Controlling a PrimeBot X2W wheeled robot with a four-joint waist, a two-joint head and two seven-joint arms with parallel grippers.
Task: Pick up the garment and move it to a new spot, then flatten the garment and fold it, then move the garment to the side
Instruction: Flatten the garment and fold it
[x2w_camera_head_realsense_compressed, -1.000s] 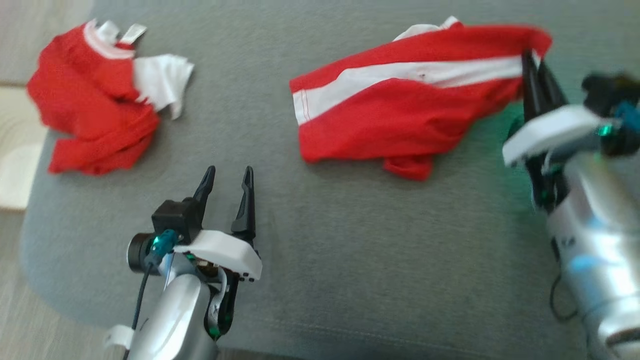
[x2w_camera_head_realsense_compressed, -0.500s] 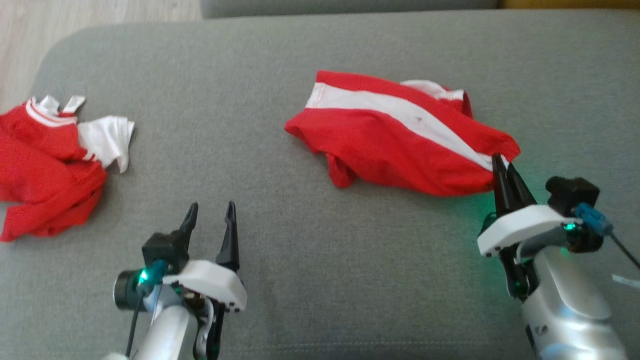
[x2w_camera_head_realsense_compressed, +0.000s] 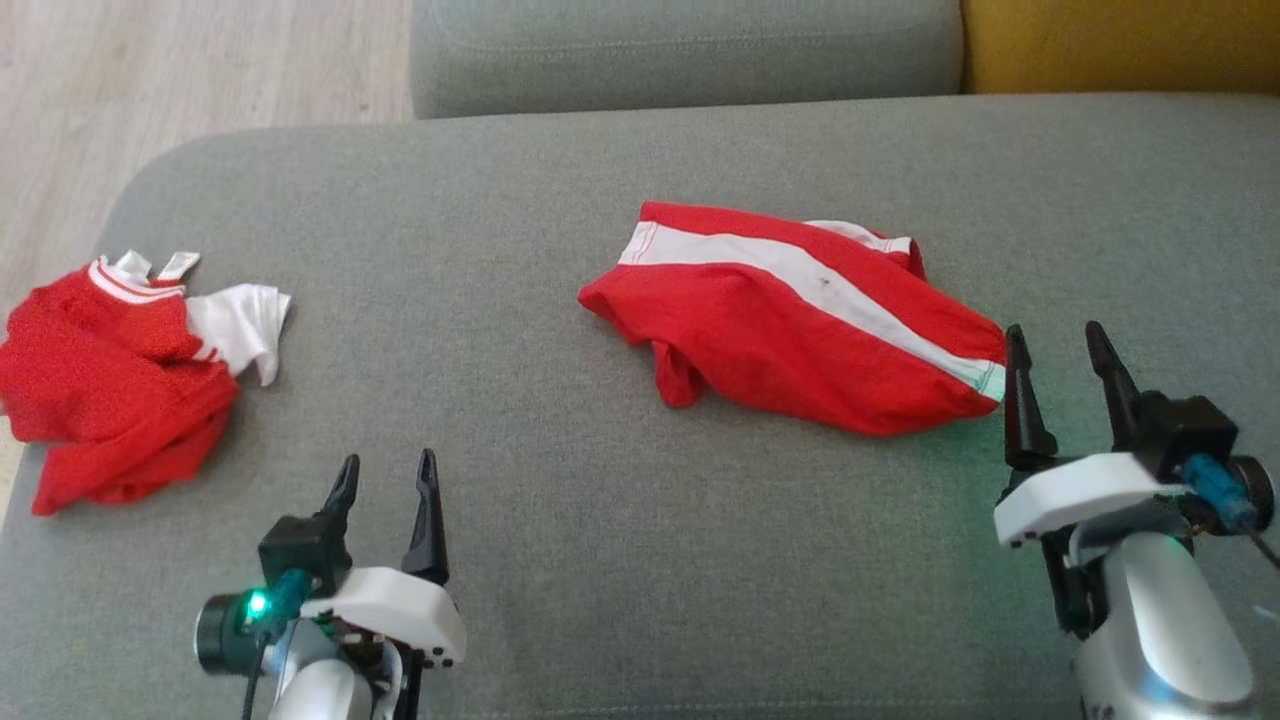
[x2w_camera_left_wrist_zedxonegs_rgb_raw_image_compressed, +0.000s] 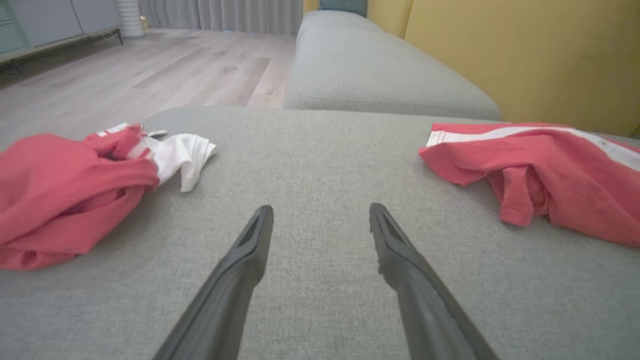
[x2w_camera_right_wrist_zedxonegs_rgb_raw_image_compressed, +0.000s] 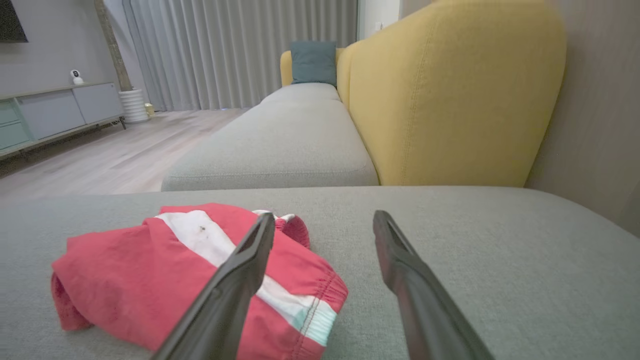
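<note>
The red, white-striped fabric garment (x2w_camera_head_realsense_compressed: 800, 320) lies crumpled on the grey upholstered cushion (x2w_camera_head_realsense_compressed: 620, 540), evidently positioned for flattening; right gripper (x2w_camera_head_realsense_compressed: 1055, 335) and left gripper (x2w_camera_head_realsense_compressed: 388, 462) stand open, empty.

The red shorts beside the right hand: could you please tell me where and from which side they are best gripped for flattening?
Probably the gathered edge of the red shorts, where the white stripe ends, approached low from the right by the right hand. That end lies nearest that open hand and looks bunched thick enough to pinch off the cushion.
</note>
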